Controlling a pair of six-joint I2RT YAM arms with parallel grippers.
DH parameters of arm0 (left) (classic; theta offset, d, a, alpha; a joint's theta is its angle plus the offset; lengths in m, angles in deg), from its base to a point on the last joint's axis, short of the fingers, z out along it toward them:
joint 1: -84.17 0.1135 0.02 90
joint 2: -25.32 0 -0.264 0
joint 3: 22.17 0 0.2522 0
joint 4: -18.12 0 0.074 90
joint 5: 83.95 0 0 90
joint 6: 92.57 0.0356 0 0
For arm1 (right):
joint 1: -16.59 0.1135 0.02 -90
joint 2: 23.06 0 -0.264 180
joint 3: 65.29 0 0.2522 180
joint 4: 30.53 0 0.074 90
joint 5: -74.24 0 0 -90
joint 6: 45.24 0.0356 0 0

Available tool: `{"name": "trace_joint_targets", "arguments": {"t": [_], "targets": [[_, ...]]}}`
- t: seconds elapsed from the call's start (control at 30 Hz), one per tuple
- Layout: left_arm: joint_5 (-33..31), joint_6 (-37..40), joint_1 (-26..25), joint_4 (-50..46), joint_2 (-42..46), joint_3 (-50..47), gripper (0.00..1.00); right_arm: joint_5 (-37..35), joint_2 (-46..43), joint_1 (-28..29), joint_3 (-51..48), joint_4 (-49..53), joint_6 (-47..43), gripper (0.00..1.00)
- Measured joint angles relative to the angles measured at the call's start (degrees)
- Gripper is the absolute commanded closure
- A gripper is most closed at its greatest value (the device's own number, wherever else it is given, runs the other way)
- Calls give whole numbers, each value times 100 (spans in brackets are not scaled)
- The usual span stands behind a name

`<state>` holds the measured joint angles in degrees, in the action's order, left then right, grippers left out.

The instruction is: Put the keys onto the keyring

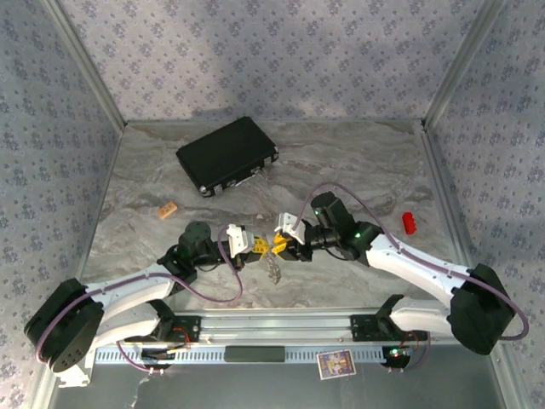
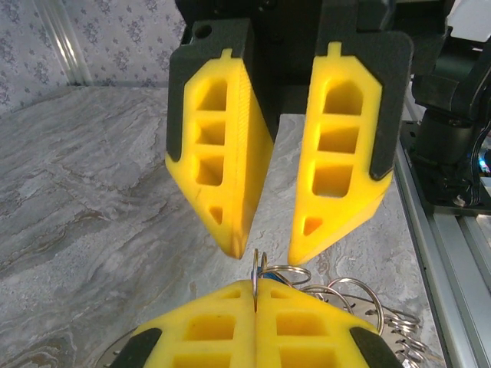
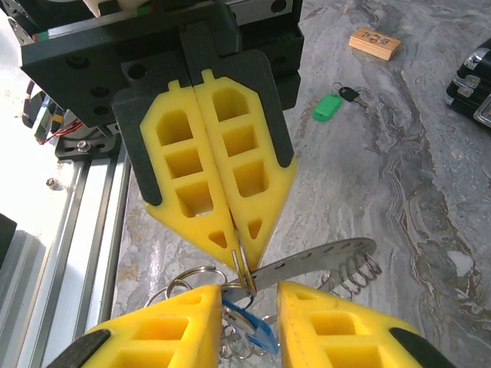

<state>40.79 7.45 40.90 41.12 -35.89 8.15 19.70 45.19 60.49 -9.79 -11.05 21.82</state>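
Two keys were in sight. The green key [image 3: 328, 107], a green plastic tag with a small dark head, lay flat on the counter [image 3: 399, 176], beneath the left arm and not far from one small wooden block [image 3: 374, 42]. Of the blue key [image 3: 255, 331] only the blue tag showed, down among the wire loops [image 2: 349, 295] between the right arm's yellow fingers.

There was one keyring [image 3: 322, 257]. From the right wrist it appeared edge-on as a flat grey metal strip running out to the right of the pinch, with a short coil of wire just beside it. Several thin round loops hung bunched with it. From above, the bunch dangled under the spot where the two arms met, at the near middle of the counter.

The left gripper [image 2: 255, 299] had its jaws pressed together on one thin loop of the keyring, which stood upright between the tips. The right gripper [image 2: 265, 251] faced it tip to tip, its jaws apart. Whether they touched the blue tag could not be told.

One black case [image 1: 227, 155] lay at the far side, one small red thing [image 1: 409, 222] lay to the right, and one card [image 1: 336, 365] sat on the near rail.
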Motion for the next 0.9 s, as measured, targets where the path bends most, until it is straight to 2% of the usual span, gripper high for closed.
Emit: {"name": "trace_joint_targets", "arguments": {"t": [0.17, 0.37, 0.47, 0.5, 0.73, 0.9], "targets": [[37, 0, -2, 37, -9, 0, 100, 9, 122, 13, 7, -90, -7, 81], [4, -9, 2, 50, -118, 0, 100, 35, 232, 44, 20, -114, -66, 100], [-17, -11, 0, 31, -120, 0, 81, 31, 234, 44, 24, -79, -94, 100], [-55, -7, -4, 24, -120, 2, 78, 31, 234, 46, 44, -28, -120, 100], [-382, 153, -129, -938, -103, 470, 77, -212, 332, 61, 544, 911, -629, 100], [-461, 264, -190, -1285, -103, 608, 78, -358, 542, 101, 1005, 1644, -1023, 100]]}}
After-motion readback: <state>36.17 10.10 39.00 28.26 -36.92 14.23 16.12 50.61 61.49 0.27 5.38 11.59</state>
